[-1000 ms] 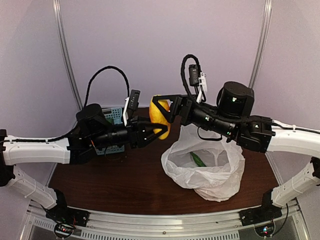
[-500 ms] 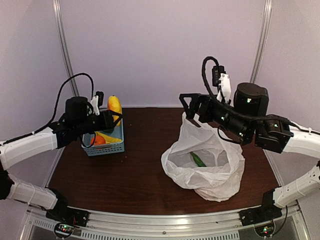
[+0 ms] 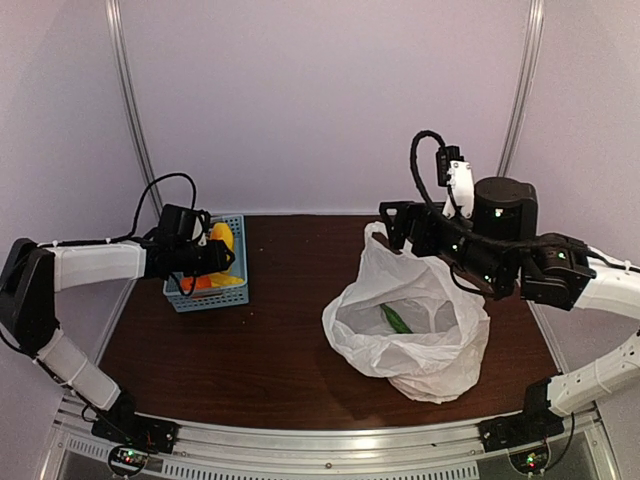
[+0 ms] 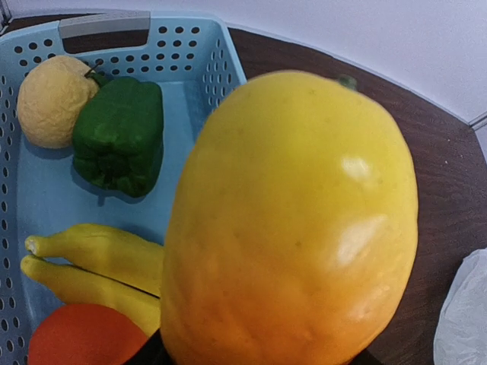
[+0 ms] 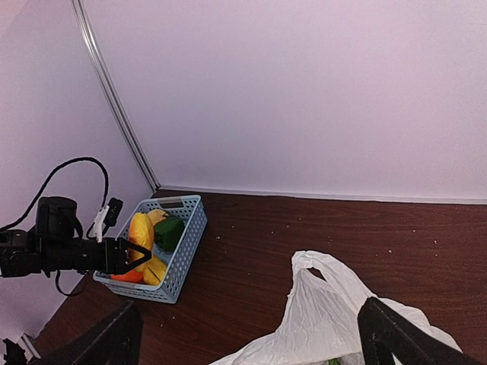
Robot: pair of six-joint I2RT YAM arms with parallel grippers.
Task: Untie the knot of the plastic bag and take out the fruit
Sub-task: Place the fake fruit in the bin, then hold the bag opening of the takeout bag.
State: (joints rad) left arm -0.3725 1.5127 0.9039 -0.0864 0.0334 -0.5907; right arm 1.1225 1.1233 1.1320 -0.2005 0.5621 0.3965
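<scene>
The white plastic bag (image 3: 440,365) sits at the right of the table with its mouth open. A long green fruit (image 3: 396,319) lies inside it. The knot is out of view; a loose handle (image 5: 323,266) stands up at the bag's back. My left gripper (image 3: 222,257) is shut on a large yellow-orange fruit (image 4: 293,220), held just over the blue basket (image 3: 240,290). The fruit hides the left gripper's tips in the left wrist view. My right gripper (image 3: 398,225) hangs open above the bag's back edge, with nothing between its fingers (image 5: 114,334).
The basket (image 4: 198,46) at the back left holds a green pepper (image 4: 120,135), a pale yellow round fruit (image 4: 52,100), long yellow pieces (image 4: 91,262) and an orange one (image 4: 80,338). Walls close off the back and sides.
My left arm has swung left from the middle of the table to the basket, carrying the yellow-orange fruit. My right gripper has drawn back to the right, above the bag.
</scene>
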